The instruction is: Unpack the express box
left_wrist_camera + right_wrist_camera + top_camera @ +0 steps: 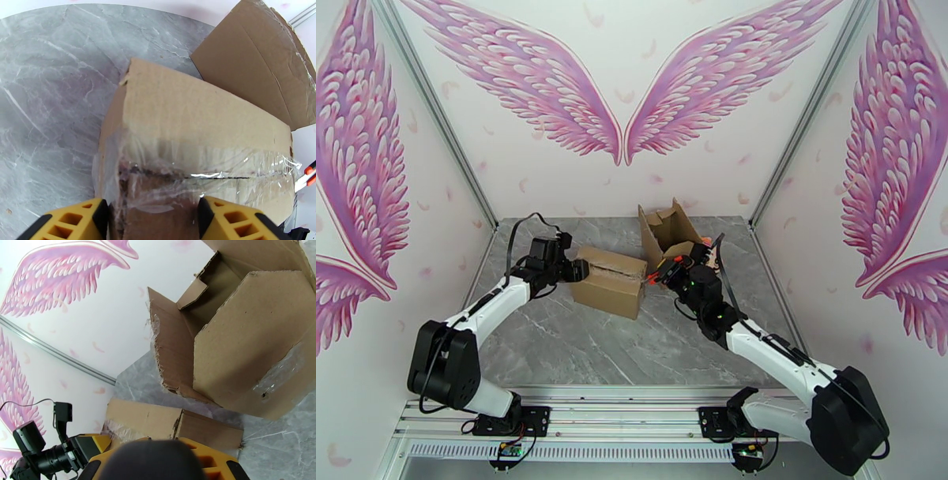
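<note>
A sealed cardboard express box [610, 286] [205, 130] [166, 423] lies at the middle of the grey marble bench [577, 347], its top seam bound under wrinkled clear tape [205, 173] and its contents hidden. Just behind it, toward the right, a second carton [670, 227] [252, 63] [245, 338] stands torn open with its ragged flaps up. The right wrist view looks into it and shows bare cardboard walls and a folded inner flap. The left hand [581, 271] [152, 205] is at the sealed box's left end, and its yellow fingers [75, 221] are apart, one on each side of the taped end. Whether they press the cardboard cannot be told from the left wrist view. The right hand [667, 272] is at the box's right end, between the two cartons. It is clamped on a dark rounded object [154, 461] that sits between its yellow fingers. An orange-and-black tool with a pale tip reaches from that hand to the box's right edge, though whether it touches the cardboard is too small to tell.
</note>
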Action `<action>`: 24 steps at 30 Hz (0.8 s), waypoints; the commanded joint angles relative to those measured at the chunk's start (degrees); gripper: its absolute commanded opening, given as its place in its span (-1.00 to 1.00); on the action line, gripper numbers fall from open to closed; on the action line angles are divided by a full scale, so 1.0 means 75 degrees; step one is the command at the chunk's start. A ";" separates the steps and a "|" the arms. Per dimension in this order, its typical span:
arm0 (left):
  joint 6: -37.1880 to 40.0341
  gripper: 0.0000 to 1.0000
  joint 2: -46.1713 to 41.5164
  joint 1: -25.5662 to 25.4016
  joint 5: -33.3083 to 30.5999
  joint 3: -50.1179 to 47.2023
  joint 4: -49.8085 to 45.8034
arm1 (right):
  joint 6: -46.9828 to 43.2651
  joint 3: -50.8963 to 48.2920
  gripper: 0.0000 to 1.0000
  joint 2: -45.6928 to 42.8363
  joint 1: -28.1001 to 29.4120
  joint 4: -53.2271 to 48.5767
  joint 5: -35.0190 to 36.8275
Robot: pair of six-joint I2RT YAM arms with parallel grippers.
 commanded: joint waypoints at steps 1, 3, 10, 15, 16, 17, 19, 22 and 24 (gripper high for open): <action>-0.0374 0.27 -0.0392 -0.0042 -0.0183 -0.0478 -0.0601 | -0.0127 0.0347 -1.00 0.0013 0.0042 -0.0301 0.0794; -0.0785 0.31 -0.0665 -0.0047 -0.0297 -0.0751 -0.0449 | -0.0313 0.0458 -1.00 -0.0135 0.0038 -0.0628 0.0881; -0.1331 0.54 -0.1752 -0.0087 -0.0703 -0.1168 -0.0254 | -0.1303 0.0636 -1.00 -0.0965 0.0215 -0.2667 0.0929; -0.0054 0.70 -0.1611 -0.0098 -0.1152 0.0237 -0.0964 | -0.1693 0.0245 -1.00 -0.1217 0.1008 -0.3227 0.1190; 0.0164 0.72 -0.1451 -0.0097 -0.1188 0.0562 -0.1062 | -0.1784 0.0237 -1.00 -0.1094 0.1195 -0.3235 0.1233; 0.0321 0.74 -0.1284 -0.0092 -0.1197 0.0834 -0.1115 | -0.1877 0.0218 -1.00 -0.0965 0.1340 -0.3184 0.1236; 0.0751 0.77 -0.0806 -0.0098 -0.0965 0.1359 -0.1099 | -0.2031 0.0282 -1.00 -0.0573 0.1671 -0.3029 0.1255; 0.1313 0.81 0.0114 -0.0089 -0.0622 0.2339 -0.1168 | -0.2210 0.0591 -1.00 0.0173 0.2010 -0.2799 0.1231; 0.1694 0.82 0.0800 -0.0086 -0.0388 0.2959 -0.1279 | -0.2286 0.0869 -1.00 0.0660 0.2124 -0.2587 0.1088</action>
